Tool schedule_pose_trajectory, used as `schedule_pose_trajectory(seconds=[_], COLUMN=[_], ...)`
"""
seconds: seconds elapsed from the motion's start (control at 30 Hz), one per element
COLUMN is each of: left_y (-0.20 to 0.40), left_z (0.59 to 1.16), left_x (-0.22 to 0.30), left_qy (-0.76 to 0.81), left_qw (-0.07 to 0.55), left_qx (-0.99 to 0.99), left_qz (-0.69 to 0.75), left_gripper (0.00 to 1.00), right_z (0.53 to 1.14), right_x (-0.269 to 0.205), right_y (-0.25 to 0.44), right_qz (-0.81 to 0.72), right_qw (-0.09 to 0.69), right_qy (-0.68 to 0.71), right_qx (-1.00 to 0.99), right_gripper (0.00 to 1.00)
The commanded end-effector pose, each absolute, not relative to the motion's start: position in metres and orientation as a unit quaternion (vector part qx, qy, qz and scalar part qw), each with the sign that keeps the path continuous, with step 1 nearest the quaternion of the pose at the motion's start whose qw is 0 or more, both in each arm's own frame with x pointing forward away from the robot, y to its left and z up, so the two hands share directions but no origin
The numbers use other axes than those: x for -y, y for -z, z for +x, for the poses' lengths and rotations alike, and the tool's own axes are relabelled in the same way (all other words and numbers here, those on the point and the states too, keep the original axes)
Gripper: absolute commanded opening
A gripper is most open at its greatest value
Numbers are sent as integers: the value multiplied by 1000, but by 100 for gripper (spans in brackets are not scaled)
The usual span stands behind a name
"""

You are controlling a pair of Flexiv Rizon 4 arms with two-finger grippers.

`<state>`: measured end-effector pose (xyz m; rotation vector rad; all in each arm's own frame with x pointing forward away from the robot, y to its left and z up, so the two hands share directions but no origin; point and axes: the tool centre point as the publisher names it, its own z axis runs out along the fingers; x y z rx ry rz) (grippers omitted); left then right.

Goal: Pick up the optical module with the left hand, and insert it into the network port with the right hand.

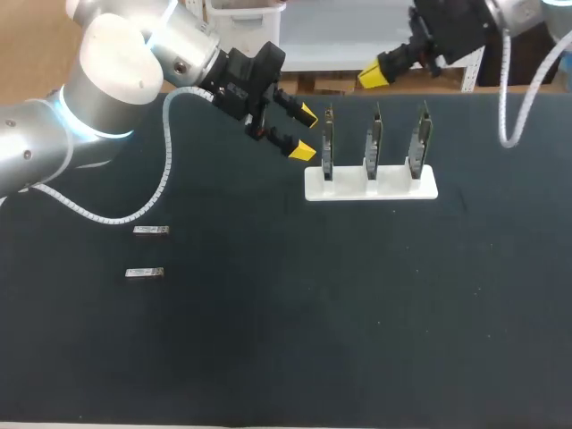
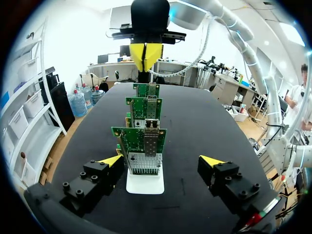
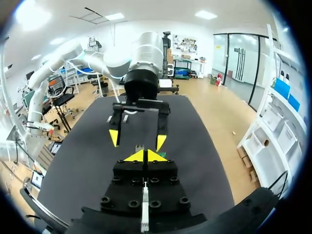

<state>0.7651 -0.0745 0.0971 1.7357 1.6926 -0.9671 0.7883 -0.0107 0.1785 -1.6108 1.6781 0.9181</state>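
Two small silver optical modules (image 1: 151,231) (image 1: 144,273) lie flat on the dark table at the left, apart from both grippers. A white base (image 1: 371,183) holds three upright green boards (image 1: 374,141) in a row. My left gripper (image 1: 307,132) hangs open just left of the row's left end. In the left wrist view, the left gripper (image 2: 162,163) is empty and faces the nearest board (image 2: 145,141), which carries a metal network port (image 2: 151,126) above the white base (image 2: 145,183). My right gripper (image 1: 374,76) is shut and raised behind the boards. The right gripper (image 3: 145,156) shows nothing between its tips.
The table (image 1: 357,313) is a dark mat, bare in front of the base. The left arm's white cable (image 1: 165,170) loops down close to the mat near the modules. From the right wrist, the left gripper (image 3: 138,139) stands ahead with its fingers apart.
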Motion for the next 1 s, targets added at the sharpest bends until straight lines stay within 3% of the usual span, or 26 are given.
schedule_pose_trajectory(seconds=[0.03, 1.0], left_y=[-97, -97], left_z=[767, 767], left_x=[75, 75], left_qy=[358, 358], left_qw=[261, 261], left_qx=[-626, -626], left_qz=[642, 642], left_gripper=[100, 100], right_z=[783, 778], right_x=[27, 54], right_y=[-175, -150], right_qz=[-615, -633], right_qw=[306, 251], right_qy=[-355, -372], right_qx=[-635, -631], right_gripper=[0, 0])
